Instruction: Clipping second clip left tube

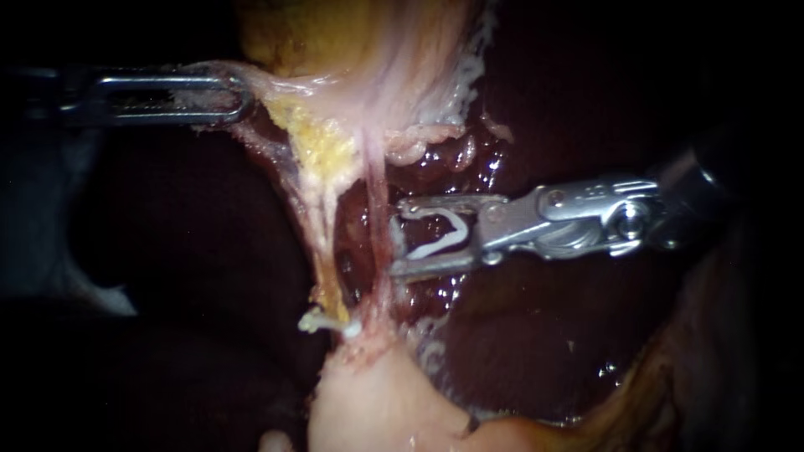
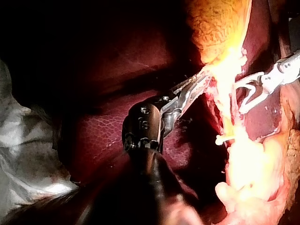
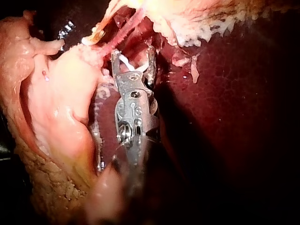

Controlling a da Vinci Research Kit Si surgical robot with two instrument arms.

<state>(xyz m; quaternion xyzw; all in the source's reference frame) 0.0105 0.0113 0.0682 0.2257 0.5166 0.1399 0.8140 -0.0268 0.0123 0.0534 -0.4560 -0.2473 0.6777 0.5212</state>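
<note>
Clip loaded, tube unreached
Right instrument's end effector (image 1: pixel 395 238) grips a white clip (image 1: pixel 442 238), spread wide; the upright left tube (image 1: pixel 325 209) lies farther left, past the right tube (image 1: pixel 377 180). Left instrument's end effector (image 1: pixel 241 96) pinches gallbladder (image 1: pixel 335 33).

We see the liver (image 1: pixel 544 351) as dark, glossy maroon, with a fine netted pattern in the right wrist view. The gallbladder (image 1: pixel 352 42) is ochre yellow fading to pale pink. The left tube (image 1: pixel 322 226) carries grainy yellow streaks, and the right tube (image 1: pixel 377 184) is pink. The left instrument (image 1: pixel 239 99) and right instrument (image 1: pixel 395 238) are silver-grey. The clip (image 1: pixel 440 238) is white. A whitish bit (image 1: pixel 322 321) lower down may be another.
</note>
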